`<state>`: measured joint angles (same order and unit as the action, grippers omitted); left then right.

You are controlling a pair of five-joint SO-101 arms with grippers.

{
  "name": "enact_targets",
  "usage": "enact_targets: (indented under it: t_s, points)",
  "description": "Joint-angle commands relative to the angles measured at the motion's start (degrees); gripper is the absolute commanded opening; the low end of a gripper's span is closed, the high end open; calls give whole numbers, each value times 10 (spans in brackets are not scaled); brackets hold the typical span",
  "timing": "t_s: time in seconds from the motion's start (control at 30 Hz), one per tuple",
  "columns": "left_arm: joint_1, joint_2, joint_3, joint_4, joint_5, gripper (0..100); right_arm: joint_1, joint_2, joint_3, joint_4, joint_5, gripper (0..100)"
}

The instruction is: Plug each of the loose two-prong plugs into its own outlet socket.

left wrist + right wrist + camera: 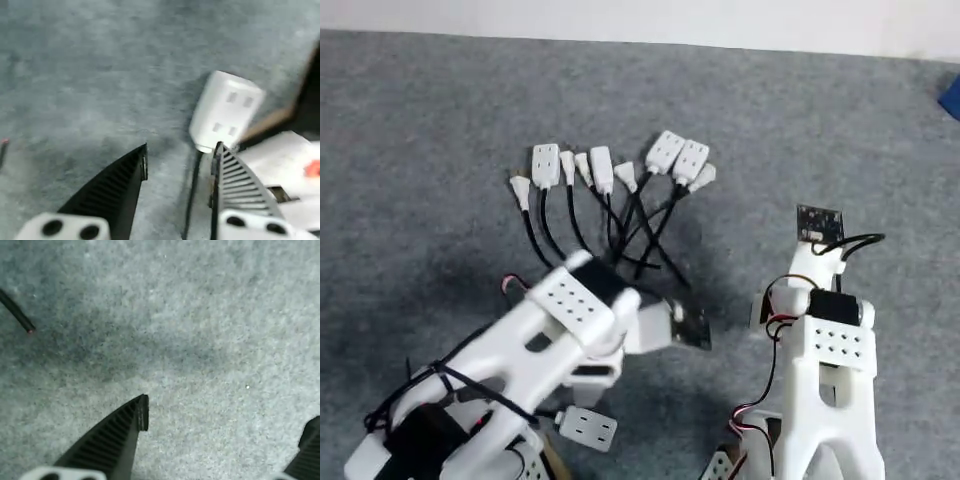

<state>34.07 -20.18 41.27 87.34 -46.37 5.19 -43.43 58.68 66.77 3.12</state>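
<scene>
judging from the high view, nothing is plugged in yet. the small white two-prong plugs (625,176) and most of the white rectangular outlet sockets (546,165) are fanned out side by side on the grey carpeted table (420,150), each on a short black cord (545,235). no plug is seen seated in a socket, so the whole task is taken as left to do.

the left gripper (181,157) is released, jaws part open, nothing held. one white socket block with slots (225,112) is seen just past its fingertips, close to one finger, with its black lead (192,195) passing between the fingers. that is not one of the fan but the socket lying apart, near the left arm's base.

the right gripper (227,420) is likewise released and empty, held over bare carpet, with a black cord end (17,317) off to one side.

a first grasp is judged to be the step in hand, most likely by the left arm (570,310), which is placed nearest the cords.
</scene>
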Motion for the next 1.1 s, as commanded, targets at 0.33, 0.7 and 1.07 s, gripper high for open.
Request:
enact_targets:
  t_s: [0.33,0.7,1.07]
  points:
    - [-32,-15,7,45,-20,168,1,1,-25,-9,4,447]
    - [53,-188,85,117,-48,168,-2,7,-22,-32,5,447]
    - [75,-517,257,18,-51,273,-19,7,-22,-32,4,447]
